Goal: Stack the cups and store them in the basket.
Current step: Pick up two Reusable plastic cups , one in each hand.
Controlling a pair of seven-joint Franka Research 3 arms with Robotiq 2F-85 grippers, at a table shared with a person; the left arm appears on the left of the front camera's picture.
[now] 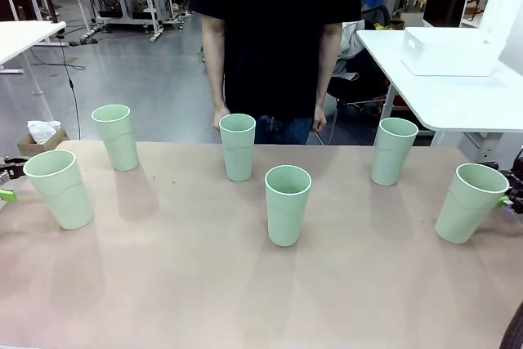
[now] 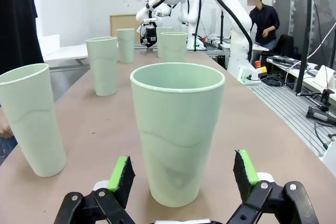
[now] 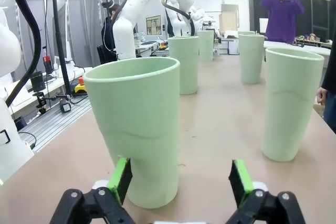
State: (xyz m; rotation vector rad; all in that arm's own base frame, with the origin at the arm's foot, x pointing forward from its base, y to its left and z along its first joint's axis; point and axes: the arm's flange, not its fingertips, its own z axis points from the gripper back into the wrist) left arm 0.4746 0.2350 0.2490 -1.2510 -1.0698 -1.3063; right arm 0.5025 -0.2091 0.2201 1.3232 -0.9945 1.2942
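Observation:
Six pale mint-green cups stand upright and apart on the table: far left (image 1: 59, 188), back left (image 1: 116, 136), back middle (image 1: 238, 146), centre (image 1: 288, 204), back right (image 1: 393, 150) and far right (image 1: 471, 202). At the table's left edge, my left gripper (image 1: 8, 181) is open, and the far-left cup (image 2: 177, 135) stands just ahead of its green pads (image 2: 122, 174) without touching them. My right gripper (image 3: 181, 179) at the right edge is open too. The far-right cup (image 3: 139, 129) sits just ahead of it, closer to its left pad (image 3: 122, 178). The basket is out of view.
A person in a black top (image 1: 274, 30) stands at the far edge behind the middle cups, hands hanging down. A white box (image 1: 449, 51) rests on a side table (image 1: 458, 100) at the back right. Bare tabletop (image 1: 163, 284) lies in front of the cups.

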